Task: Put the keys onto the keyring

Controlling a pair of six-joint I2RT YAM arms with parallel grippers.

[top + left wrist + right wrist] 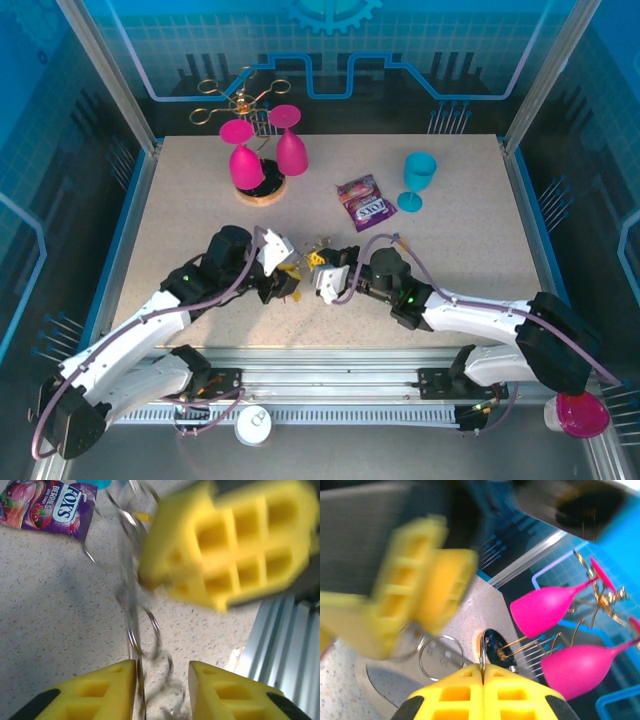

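Over speckled table (200, 200), pinches keyring (441, 657) in shut right tool (483, 672), holds left tool (162, 680) part-open astride its chain, probably must thread a key (144, 516) on next.

A pale speckled stone-look table (180, 210) fills the middle, edged in blue trim. Translucent blue wall panels (420, 50) enclose it at the back and sides, printed with a white grid, circuit-like lines and a gear emblem (335, 12). Slanted aluminium posts (105, 70) frame the corners. A silver slotted rail (330, 375) runs along the near edge. The lighting is even and bright.
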